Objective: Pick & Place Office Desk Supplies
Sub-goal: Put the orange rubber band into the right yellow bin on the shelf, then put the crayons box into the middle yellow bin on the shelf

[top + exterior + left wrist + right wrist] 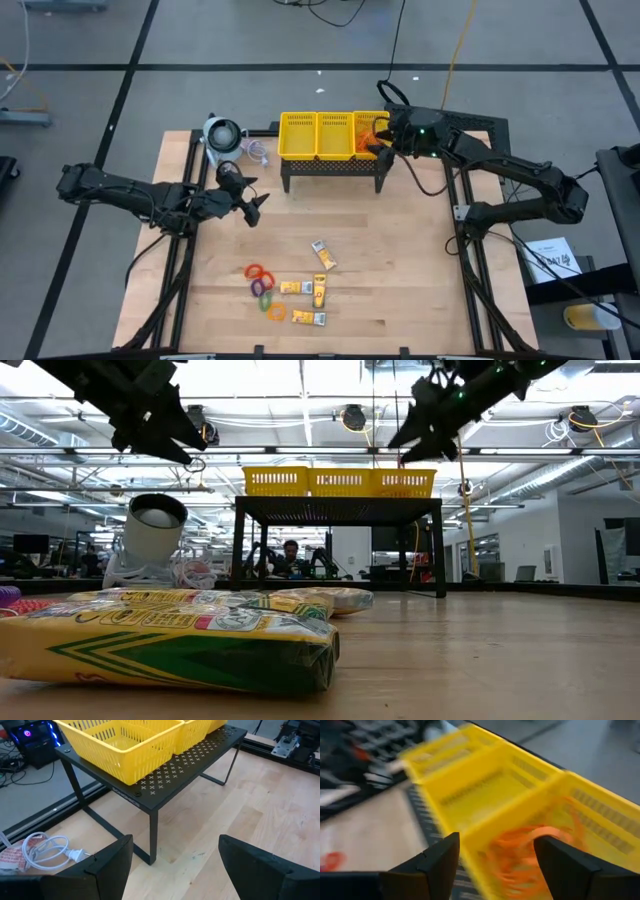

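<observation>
Orange rubber bands [530,857] lie piled in the right compartment of the yellow mesh basket [316,116], which sits on a black stand [175,775]. My right gripper [495,845] hovers open just above that compartment, orange bands between its fingers. Yellow-orange packets [320,292] and small coloured rings [262,280] lie flat on the table near its front edge; the low view shows a packet [180,645] close up. My left gripper [256,208] hangs open over the wood, left of the stand, pointing toward it.
A grey-white round device [222,135] stands at the back left, its white cord [45,847] coiled beside it. The stand's thin legs [153,837] rise from the table ahead of my left gripper. Bare wood [400,260] shows at the right.
</observation>
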Motion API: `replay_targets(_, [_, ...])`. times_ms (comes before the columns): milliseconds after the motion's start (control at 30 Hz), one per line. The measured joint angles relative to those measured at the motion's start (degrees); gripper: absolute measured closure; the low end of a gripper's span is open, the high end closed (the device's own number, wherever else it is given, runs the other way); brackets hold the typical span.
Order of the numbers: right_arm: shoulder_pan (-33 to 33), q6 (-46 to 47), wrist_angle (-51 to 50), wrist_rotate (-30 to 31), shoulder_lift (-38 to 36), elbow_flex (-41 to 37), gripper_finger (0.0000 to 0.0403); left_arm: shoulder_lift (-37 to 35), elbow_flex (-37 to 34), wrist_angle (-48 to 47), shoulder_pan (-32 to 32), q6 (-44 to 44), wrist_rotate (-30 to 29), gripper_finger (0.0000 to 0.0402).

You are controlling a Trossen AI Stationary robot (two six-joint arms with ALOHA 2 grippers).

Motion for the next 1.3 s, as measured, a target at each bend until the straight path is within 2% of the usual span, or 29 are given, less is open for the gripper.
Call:
replay_targets(67, [0.4, 0.1, 1.2, -1.6, -1.3, 0.0, 0.0160, 0.0, 0.0, 0.0, 0.0, -0.1, 0.0, 0.0100])
replay_targets(233, [1.2, -0.1, 2.2, 6.9, -4.1, 0.0, 0.0171, 0.0, 0.0, 0.8, 0.0, 0.3, 0.0, 0.0101])
replay_targets(467, [1.9, -0.3, 2.5, 8.2, -4.4, 0.0, 0.0183, 0.0, 0.0, 1.3, 0.0, 0.5, 0.0, 0.0101])
replay_targets(700, [1.9, -0.9, 2.4, 6.3, -1.2, 0.1, 0.0188, 0.0, 0.0, 1.3, 0.0, 0.4, 0.0, 0.0101])
replay_targets(900, [2.8, -3.0, -0.3, 5.1, 2.4, 4.1, 0.0188, 0.0, 0.0, 1.3, 0.0, 0.4, -0.1, 0.0101])
replay_targets(967, [3.5, -4.5, 0.4, 2.2, 2.6, 4.2, 0.0188, 0.0, 0.0, 1.3, 0.0, 0.4, -0.1, 0.0100])
replay_targets(1167, [9.3, -7.6, 6.5, -18.2, 2.7, 4.3, 0.0188, 0.0, 0.0, 1.3, 0.0, 0.5, -0.1, 0.0101])
replay_targets(1233, [13.0, -7.7, 8.8, -20.8, 2.7, 3.8, 0.0188, 0.0, 0.0, 1.3, 0.1, 0.6, -0.1, 0.0101])
replay_targets(1300, [17.0, -8.7, 11.1, -20.7, 2.7, 2.6, 0.0188, 0.0, 0.0, 1.3, 0.2, 0.6, -0.1, 0.0100])
